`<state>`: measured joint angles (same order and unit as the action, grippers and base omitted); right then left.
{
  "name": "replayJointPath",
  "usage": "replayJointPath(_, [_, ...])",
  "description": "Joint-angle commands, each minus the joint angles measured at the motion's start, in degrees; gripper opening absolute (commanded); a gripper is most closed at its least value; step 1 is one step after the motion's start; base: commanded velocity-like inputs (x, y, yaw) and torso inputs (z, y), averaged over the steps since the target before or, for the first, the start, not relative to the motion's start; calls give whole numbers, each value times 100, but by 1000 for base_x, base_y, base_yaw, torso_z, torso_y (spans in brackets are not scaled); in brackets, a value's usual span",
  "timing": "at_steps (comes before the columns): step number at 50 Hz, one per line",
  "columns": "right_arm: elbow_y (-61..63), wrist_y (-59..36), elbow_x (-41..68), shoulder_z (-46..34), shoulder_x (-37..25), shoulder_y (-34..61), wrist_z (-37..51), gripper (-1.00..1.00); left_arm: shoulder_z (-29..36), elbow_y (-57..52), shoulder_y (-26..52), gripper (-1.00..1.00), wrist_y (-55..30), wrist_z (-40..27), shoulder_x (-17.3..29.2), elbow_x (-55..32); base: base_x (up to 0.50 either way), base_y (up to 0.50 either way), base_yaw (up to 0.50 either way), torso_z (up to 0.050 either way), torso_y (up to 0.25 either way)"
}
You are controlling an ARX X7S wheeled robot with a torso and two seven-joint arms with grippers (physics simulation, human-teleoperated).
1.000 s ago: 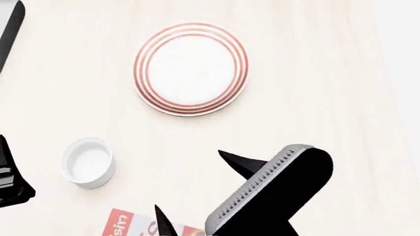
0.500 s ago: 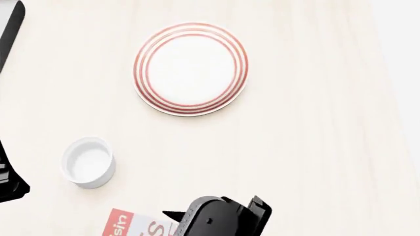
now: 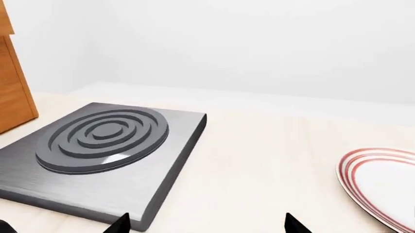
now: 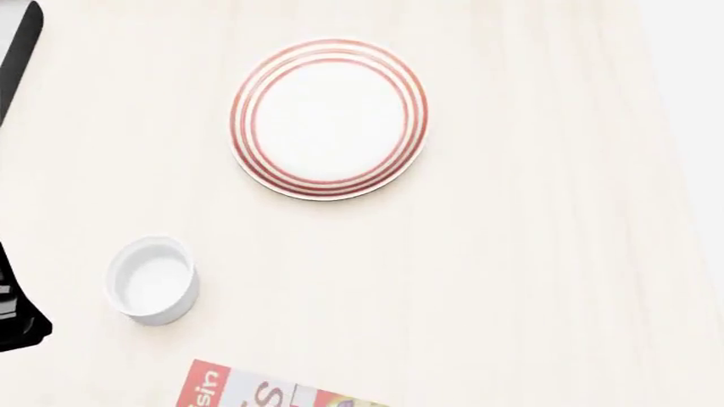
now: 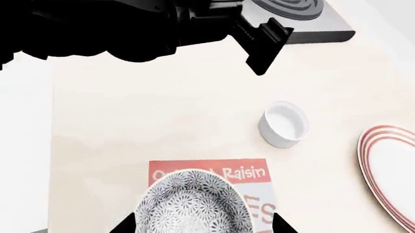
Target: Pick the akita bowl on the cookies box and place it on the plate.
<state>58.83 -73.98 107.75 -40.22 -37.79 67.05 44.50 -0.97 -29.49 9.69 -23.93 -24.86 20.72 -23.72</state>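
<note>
Colours on the table

Grey-and-white floral bowl, red-and-white box, white plate with red rings, plain white cup, grey burner.

Left gripper open, only two dark fingertips showing, right gripper likewise spread wide, left arm at the frame's edge

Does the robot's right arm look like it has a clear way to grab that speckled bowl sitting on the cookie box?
Probably yes: the right gripper hangs open with a fingertip either side of the akita bowl on the cookies box, nothing between.
</note>
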Motion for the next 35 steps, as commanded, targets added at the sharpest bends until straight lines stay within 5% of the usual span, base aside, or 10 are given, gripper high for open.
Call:
replayJointPath(1, [60, -66, 627, -781, 504, 282, 920, 100, 11, 2, -28, 100, 42, -5, 16, 1, 0, 0, 0, 0, 0])
replayJointPath(35, [-735, -458, 1098, -2501, 1130, 693, 1782, 100, -4, 58, -48, 100, 105, -32, 48, -66, 0, 0, 0, 0, 0])
